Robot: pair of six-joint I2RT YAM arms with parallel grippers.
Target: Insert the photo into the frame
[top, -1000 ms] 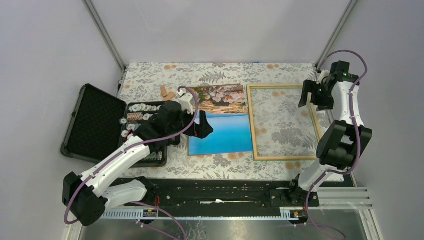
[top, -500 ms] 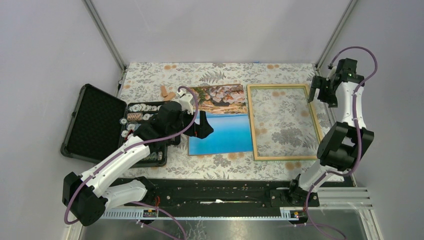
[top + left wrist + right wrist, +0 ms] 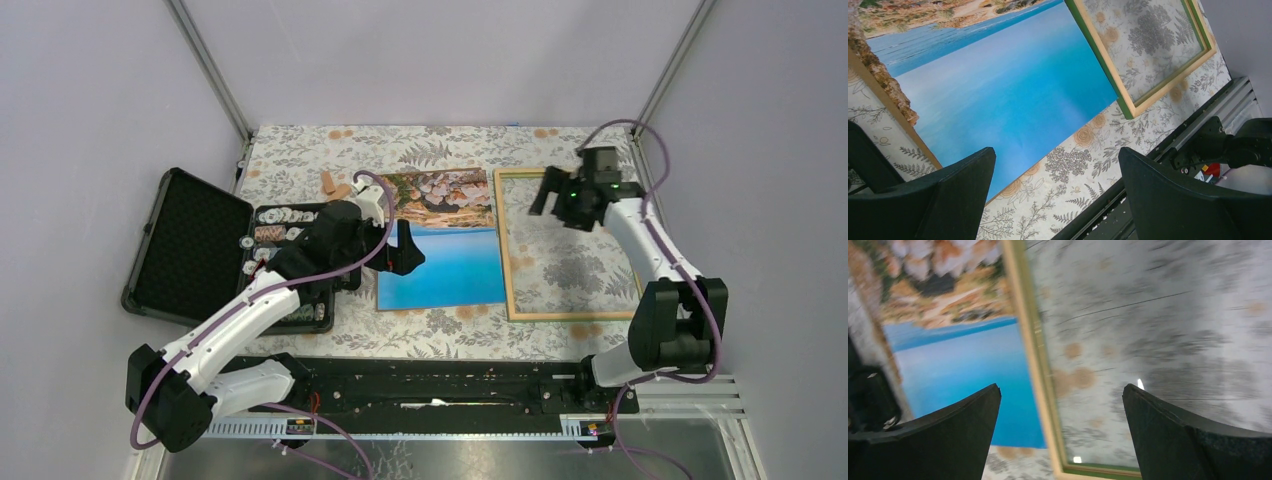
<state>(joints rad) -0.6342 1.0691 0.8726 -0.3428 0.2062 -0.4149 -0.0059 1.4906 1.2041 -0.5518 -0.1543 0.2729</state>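
We see a black case (image 3: 188, 248) lying open at the left edge of a flowered tablecloth (image 3: 440, 327) — its foam-lined lid spread outward, rows of poker chips (image 3: 282, 214) in the tray. Small tan pieces (image 3: 331, 185) lie on the cloth just beyond the case.

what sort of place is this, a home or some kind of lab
Most likely a robot lab cell, not a home: a left arm and right arm bolted to a black rail, blank walls with metal posts, and staged props, a photo and frame, on a floral tablecloth.
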